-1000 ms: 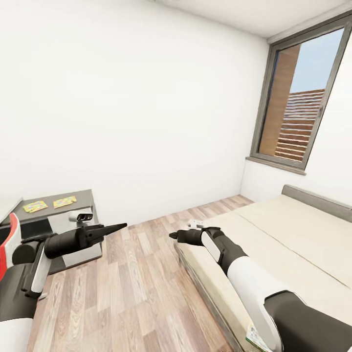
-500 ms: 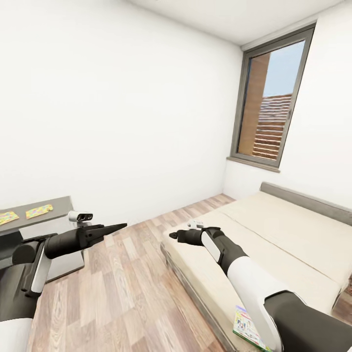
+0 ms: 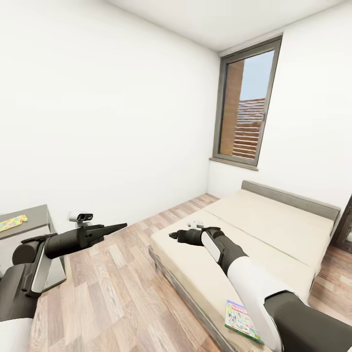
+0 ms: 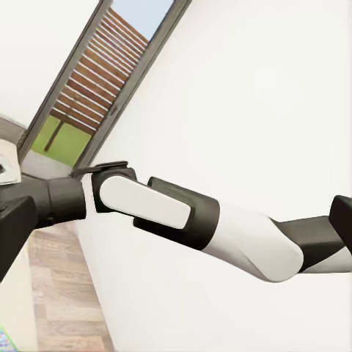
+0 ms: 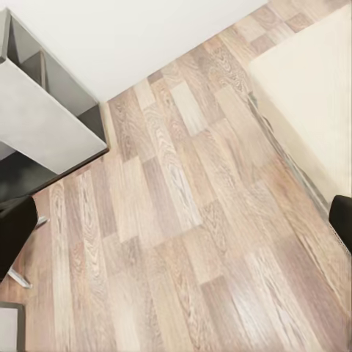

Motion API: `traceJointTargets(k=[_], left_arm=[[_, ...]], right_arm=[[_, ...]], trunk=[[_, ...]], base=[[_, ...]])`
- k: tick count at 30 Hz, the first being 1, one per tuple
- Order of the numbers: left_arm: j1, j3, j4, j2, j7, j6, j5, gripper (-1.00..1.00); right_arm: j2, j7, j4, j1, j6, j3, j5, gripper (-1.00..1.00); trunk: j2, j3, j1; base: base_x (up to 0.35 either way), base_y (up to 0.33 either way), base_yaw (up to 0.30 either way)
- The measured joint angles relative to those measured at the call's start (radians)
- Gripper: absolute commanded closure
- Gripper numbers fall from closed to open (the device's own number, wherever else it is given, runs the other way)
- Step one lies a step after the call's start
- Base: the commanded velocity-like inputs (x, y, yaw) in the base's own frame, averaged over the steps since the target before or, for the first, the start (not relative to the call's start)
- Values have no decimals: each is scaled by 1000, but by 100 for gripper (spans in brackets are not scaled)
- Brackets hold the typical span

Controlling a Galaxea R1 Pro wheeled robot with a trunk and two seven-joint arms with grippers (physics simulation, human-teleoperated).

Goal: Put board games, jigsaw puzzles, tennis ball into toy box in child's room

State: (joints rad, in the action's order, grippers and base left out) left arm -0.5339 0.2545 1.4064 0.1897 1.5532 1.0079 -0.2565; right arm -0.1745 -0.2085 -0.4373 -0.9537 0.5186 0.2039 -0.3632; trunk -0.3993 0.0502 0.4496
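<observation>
A white-walled child's room [image 3: 112,122] with a wood-plank floor [image 3: 122,293] and a tall grey-framed window [image 3: 247,105] opens ahead in the head view, the bed [image 3: 274,230] running along the right and the corner of a grey bench [image 3: 34,217] at the far left. One jigsaw puzzle [image 3: 12,223] lies flat on that bench top, close to the picture's edge. A board game [image 3: 240,320], a flat box printed in white, green and blue, lies on the near end of the mattress, just beside the right upper arm. The left hand [image 3: 117,226] points forward over the floor with its fingers spread wide open and nothing between them; the right hand [image 3: 172,235] hangs above the bed's near corner, and whether it is open or closed cannot be told from here, though nothing is seen in it. The step in hand looks like getting the base into reach of the bed, so the task is at an early stage. To do it well, the base should be squared to the bed's side with the game box in front of the trunk, not tucked under the elbow. The right arm should then be drawn back and lowered from above. A thin box on a soft mattress is best taken across its narrow width at one edge.
</observation>
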Motion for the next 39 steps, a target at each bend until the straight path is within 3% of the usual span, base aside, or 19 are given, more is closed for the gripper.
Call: traceJointTargets(k=[39], left_arm=[[0,0,0,0,0,0,1,-100]], right_arm=[[0,1,0,0,0,0,0,-100]], trunk=[[0,32,0]], base=[[0,2,-247]])
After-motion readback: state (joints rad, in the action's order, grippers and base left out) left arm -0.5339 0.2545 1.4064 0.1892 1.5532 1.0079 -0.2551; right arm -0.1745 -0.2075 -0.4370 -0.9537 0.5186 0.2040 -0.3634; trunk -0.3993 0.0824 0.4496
